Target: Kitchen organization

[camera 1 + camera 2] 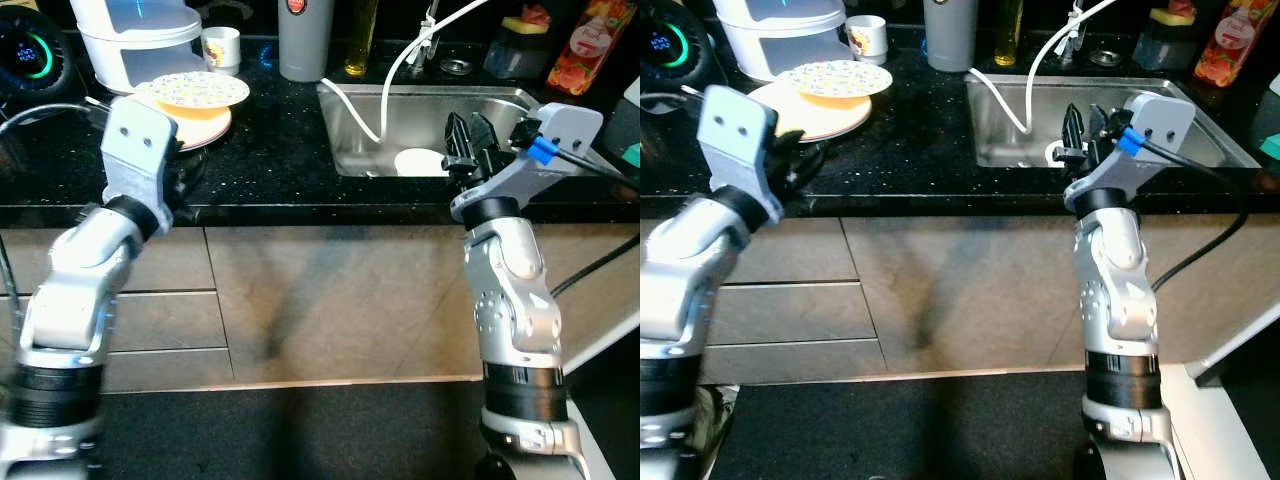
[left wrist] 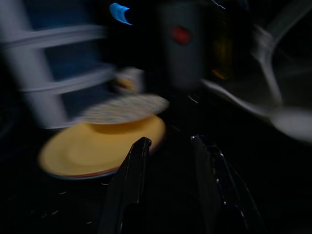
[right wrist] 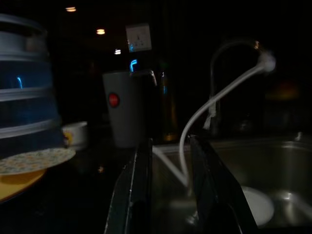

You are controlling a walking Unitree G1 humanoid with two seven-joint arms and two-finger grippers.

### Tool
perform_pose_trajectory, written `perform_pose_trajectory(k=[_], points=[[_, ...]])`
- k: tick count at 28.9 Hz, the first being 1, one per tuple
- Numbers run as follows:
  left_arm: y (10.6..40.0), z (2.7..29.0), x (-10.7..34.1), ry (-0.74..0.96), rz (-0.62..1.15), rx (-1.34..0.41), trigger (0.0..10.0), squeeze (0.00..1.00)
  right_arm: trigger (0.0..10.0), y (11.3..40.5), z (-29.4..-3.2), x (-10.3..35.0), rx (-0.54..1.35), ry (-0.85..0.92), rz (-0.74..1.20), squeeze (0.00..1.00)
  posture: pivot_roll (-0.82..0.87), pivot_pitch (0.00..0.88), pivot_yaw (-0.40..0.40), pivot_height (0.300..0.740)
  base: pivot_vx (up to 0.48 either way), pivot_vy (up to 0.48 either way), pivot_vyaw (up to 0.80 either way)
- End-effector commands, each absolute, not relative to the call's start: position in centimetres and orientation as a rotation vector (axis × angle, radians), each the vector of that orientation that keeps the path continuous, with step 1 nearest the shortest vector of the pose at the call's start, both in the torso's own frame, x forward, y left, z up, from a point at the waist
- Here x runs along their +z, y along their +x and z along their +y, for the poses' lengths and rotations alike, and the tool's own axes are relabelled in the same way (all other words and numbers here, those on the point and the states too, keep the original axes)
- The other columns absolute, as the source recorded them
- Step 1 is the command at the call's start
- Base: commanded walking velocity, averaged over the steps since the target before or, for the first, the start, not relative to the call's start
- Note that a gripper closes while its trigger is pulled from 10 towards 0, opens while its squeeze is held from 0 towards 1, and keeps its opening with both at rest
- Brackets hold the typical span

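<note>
A speckled plate (image 1: 192, 90) rests on a yellow dish, which sits on a wider plate (image 1: 205, 128) at the left of the black counter (image 1: 270, 170). My left gripper (image 2: 168, 142) hovers at the counter's front edge just before this stack, open, with nothing between its fingers. A white dish (image 1: 420, 160) lies in the steel sink (image 1: 500, 100). My right gripper (image 1: 466, 140) is raised at the sink's front rim near the white dish, open and holding nothing.
Along the back of the counter stand a white appliance (image 1: 135, 40), a small white cup (image 1: 221, 47), a grey tumbler (image 1: 305, 40) and an oil bottle (image 1: 361, 40). A white hose (image 1: 400, 65) runs from the tap into the sink. Cabinet fronts (image 1: 330, 300) are below.
</note>
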State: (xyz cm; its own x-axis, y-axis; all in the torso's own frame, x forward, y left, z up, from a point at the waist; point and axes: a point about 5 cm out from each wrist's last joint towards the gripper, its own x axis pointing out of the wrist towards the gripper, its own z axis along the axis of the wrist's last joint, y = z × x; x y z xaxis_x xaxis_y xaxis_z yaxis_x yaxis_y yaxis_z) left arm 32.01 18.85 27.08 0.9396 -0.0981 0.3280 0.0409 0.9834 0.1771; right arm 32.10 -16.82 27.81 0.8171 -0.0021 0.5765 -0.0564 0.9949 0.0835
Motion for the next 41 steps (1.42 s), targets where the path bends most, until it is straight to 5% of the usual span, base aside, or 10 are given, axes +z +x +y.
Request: perform_pose_trajectory(k=[1,9,19,41], points=[[31.6,18.8,26.6,0.185,-0.37,-0.007,10.0,0.0,10.0,31.7,-16.7,27.4,0.01,0.019,-0.629,0.0,0.15,0.065,-0.037,0.74,0.0,0.0,0.0],[29.6,17.2,24.1,0.197,-0.333,-0.111,10.0,0.0,10.0,31.1,-17.2,24.6,-0.029,0.047,-0.527,0.0,0.15,0.062,-0.049,0.74,0.0,0.0,0.0],[31.2,17.7,27.3,0.2,-0.473,-0.051,10.0,0.0,10.0,31.8,-17.7,28.3,-0.045,0.02,-0.68,0.0,0.15,0.043,-0.048,0.74,0.0,0.0,0.0],[31.6,17.6,27.9,0.217,-0.518,-0.038,10.0,0.0,10.0,32.1,-17.9,28.3,-0.048,0.011,-0.68,0.0,0.14,0.054,-0.045,0.74,0.466,0.0,0.0]])
